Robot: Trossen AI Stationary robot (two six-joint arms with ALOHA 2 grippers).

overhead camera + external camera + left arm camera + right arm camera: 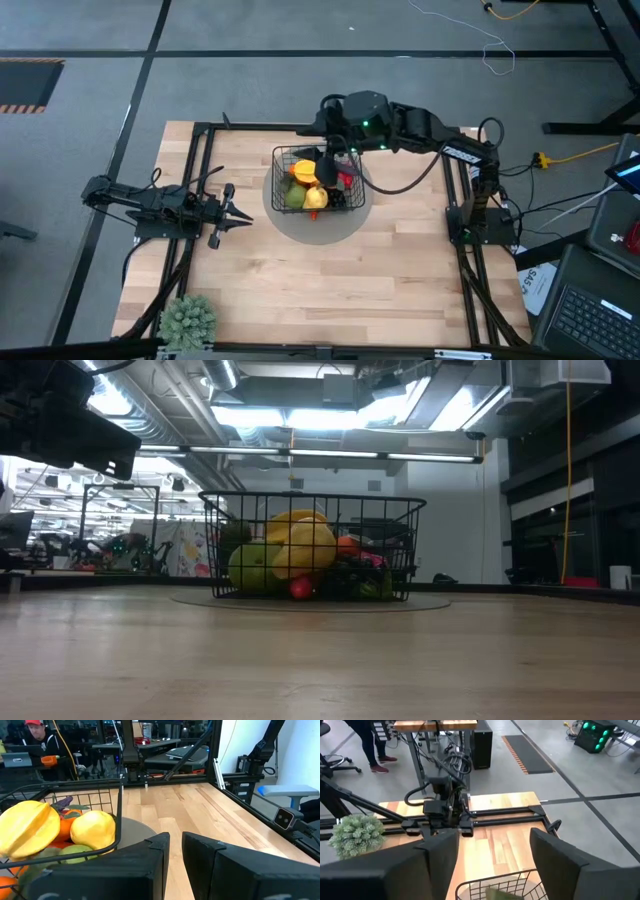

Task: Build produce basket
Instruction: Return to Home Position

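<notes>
Two arms; right end effector [495, 839] about half open over basket [400, 550] — left one [176, 841] barely parted; wooden table [380, 270], workshop [450, 490]

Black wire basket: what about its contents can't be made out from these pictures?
High view: the right tool covers part of what lies in the black wire-mesh basket.
Low view: dark pieces low inside cannot be told apart behind the mesh.
Left wrist view: the picture's edge cuts off most of the basket.
</notes>
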